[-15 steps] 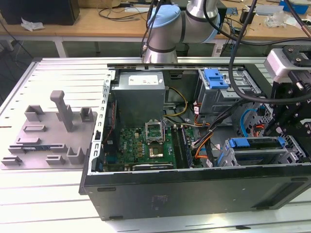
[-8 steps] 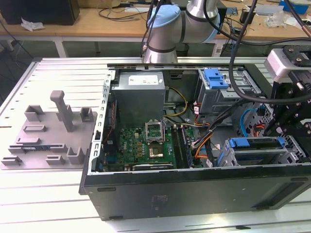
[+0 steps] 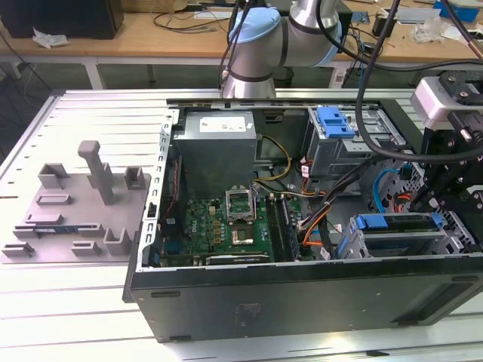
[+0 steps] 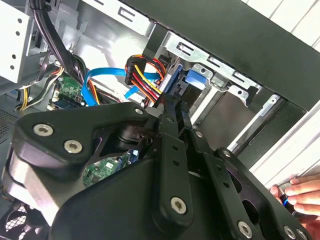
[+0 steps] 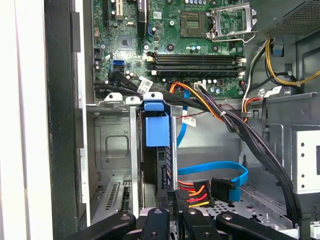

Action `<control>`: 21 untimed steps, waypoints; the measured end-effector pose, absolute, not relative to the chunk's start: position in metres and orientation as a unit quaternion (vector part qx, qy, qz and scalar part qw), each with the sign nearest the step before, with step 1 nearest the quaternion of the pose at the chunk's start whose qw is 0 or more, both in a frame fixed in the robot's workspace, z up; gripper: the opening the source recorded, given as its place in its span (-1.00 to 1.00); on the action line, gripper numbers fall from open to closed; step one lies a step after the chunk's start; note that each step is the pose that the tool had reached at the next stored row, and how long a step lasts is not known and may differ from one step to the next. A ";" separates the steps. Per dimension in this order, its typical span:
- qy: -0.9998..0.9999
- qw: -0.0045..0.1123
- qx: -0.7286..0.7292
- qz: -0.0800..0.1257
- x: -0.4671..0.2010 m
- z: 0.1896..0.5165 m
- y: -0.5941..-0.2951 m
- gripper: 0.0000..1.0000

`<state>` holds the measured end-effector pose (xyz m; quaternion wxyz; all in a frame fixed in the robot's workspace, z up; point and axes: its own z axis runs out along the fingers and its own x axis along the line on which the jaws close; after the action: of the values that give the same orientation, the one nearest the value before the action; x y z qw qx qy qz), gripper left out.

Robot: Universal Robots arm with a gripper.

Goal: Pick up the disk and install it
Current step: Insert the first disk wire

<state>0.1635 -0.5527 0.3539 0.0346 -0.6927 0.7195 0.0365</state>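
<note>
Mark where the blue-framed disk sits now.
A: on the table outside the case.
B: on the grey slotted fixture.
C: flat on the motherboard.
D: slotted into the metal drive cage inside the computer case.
D: in the first wrist view the disk sits in its blue frame between the walls of the metal drive cage, inside the computer case.

A slotted aluminium table [image 3: 75, 309] forms the work surface. Behind it stands a wooden workbench [image 3: 143, 36] on white legs [image 3: 92, 74], carrying loose cables [image 3: 189, 16] and a black box [image 3: 64, 15]. The floor [image 3: 38, 75] beneath the workbench is dark. Lighting is even.
</note>
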 end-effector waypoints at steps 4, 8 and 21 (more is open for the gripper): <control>0.719 0.035 -0.693 0.036 0.164 0.353 -0.553 -0.66; 0.719 0.035 -0.693 0.037 0.164 0.352 -0.553 -0.66; 0.719 0.035 -0.694 0.037 0.164 0.350 -0.553 -0.66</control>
<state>0.1642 -0.5527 0.3501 0.0346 -0.6936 0.7186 0.0366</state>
